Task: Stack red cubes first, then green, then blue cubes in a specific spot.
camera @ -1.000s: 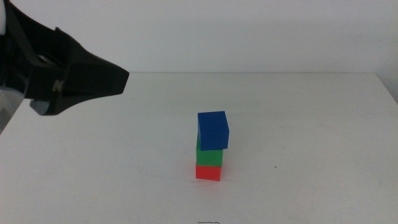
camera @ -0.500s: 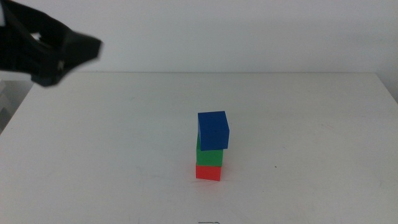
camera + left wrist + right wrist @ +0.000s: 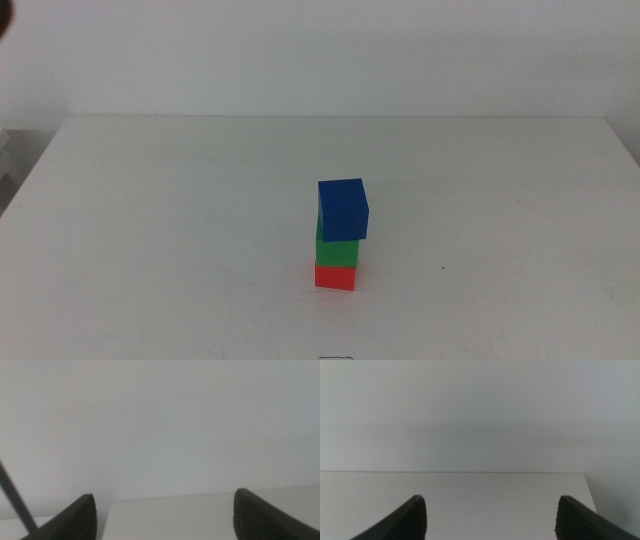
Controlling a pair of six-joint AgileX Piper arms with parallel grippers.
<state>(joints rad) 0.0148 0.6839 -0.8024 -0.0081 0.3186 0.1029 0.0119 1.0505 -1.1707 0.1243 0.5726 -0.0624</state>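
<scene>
White table (image 3: pixel 150 220) takes up most of the middle view, with a three-cube stack a bit right of centre and toward the near edge. Blue cube (image 3: pixel 343 209) on top, green cube (image 3: pixel 335 252) under it, red cube (image 3: pixel 335 276) on the tabletop, so the order matches the task: red, green, blue. Blue is not square to the others; it's yawed and overhangs the green on the right side, so the top joint looks like the weak one. Green on red looks roughly flush, though only a strip of each shows. Neither arm is in the middle view apart from a dark sliver at the top-left corner. Left gripper (image 3: pixel 165 510): jaws apart, nothing between them, its wrist view facing the wall with only a strip of table edge. Right gripper (image 3: pixel 490 515): jaws apart too, empty, looking along the bare table toward the wall. No cube shows in either wrist view, so both tools are well clear of the stack and pointed away from it. Judgement: stacking is done and no grasp remains. If blue needed squaring up, the stack sits slightly right of centre, so the right arm would probably be the nearer one, coming in from the overhang side; can't confirm that from these views. Main risk would be any touch tipping blue off.
</scene>
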